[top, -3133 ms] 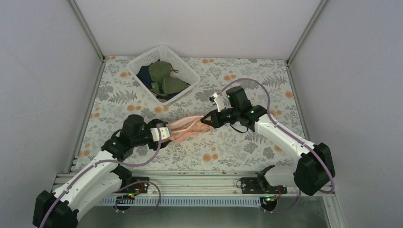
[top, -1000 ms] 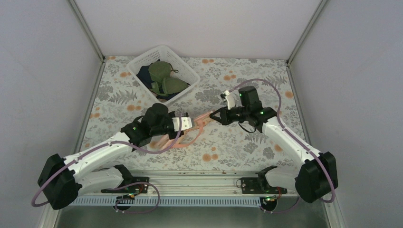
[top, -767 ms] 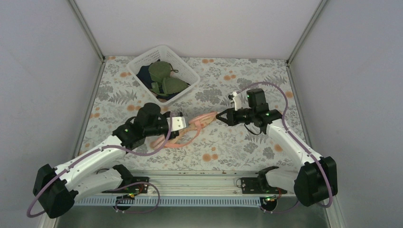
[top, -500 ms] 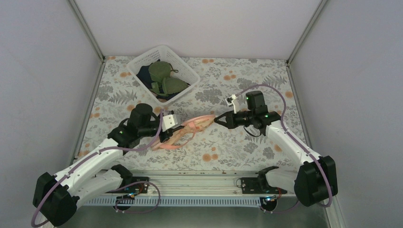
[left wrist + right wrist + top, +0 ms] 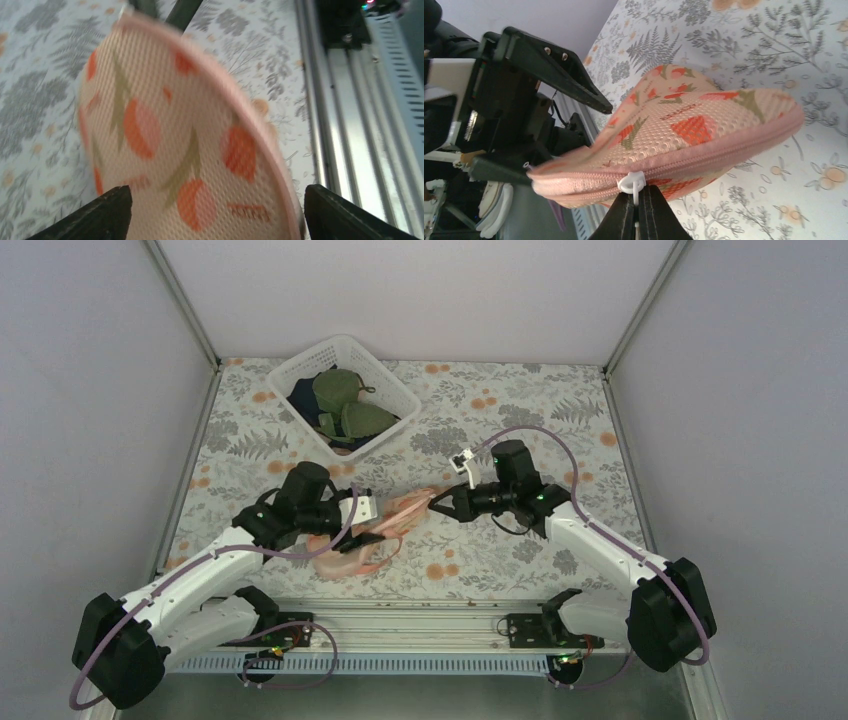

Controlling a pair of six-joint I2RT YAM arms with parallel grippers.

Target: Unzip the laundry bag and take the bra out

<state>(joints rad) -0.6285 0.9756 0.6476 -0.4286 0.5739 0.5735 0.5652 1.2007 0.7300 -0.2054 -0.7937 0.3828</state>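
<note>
the laundry bag [image 5: 405, 508] hangs over the middle of my flowery counter [image 5: 500, 390], grey walls [image 5: 420, 290] around. my right gripper [image 5: 636, 200] pinches its white zipper pull [image 5: 633, 181]; my left gripper [image 5: 217, 192] gapes wide around it.

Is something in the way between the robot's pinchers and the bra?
Yes, the laundry bag itself. The peach bra doesn't show at all, and the bag's zipper looks shut along the edge that the right wrist camera sees. The right gripper pinches the white zipper pull.
</note>
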